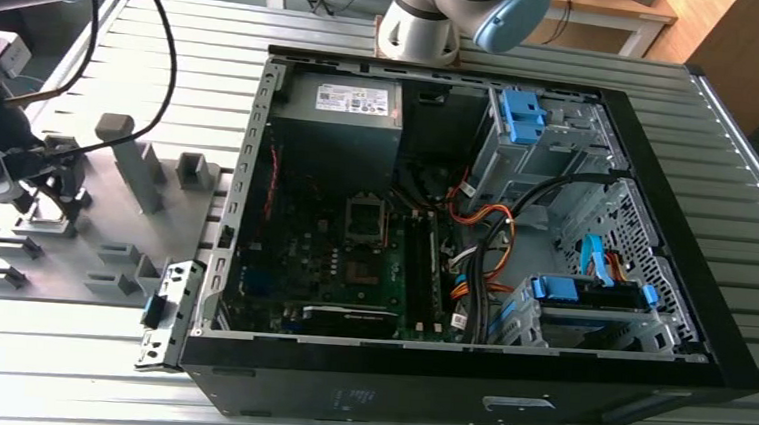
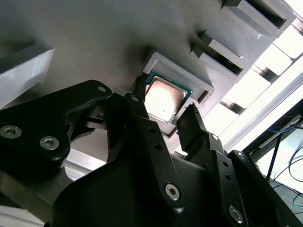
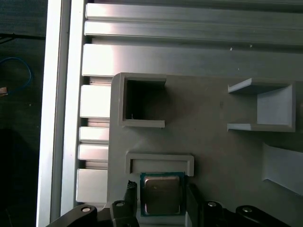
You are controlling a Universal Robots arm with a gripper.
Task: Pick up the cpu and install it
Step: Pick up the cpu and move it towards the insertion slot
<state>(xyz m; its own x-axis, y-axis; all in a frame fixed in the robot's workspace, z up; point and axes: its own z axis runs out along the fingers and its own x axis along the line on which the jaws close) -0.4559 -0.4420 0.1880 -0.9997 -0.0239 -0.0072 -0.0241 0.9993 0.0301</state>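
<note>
The cpu [image 2: 163, 99] is a small silver square with a green rim, lying flat in a shallow recess of the grey tray [image 2: 94, 42]. In both wrist views my gripper [image 2: 163, 112] is open, with one black finger [image 2: 135, 106] on each side of the chip and close to its edges. The cpu [image 3: 162, 194] also shows in the first wrist view, with the gripper [image 3: 161, 193] straddling it low over the tray [image 3: 213, 142]. In the exterior view the gripper [image 1: 56, 202] hangs over the tray [image 1: 96, 253] at the exterior view's left, outside the computer case.
The open black computer case [image 1: 650, 171] lies at the exterior view's right of the tray, its motherboard socket [image 1: 364, 214] near the middle. Raised grey blocks [image 1: 136, 160] stand on the tray. A second arm's base [image 1: 427, 20] stands behind the case. The ribbed metal table [image 3: 142, 42] surrounds everything.
</note>
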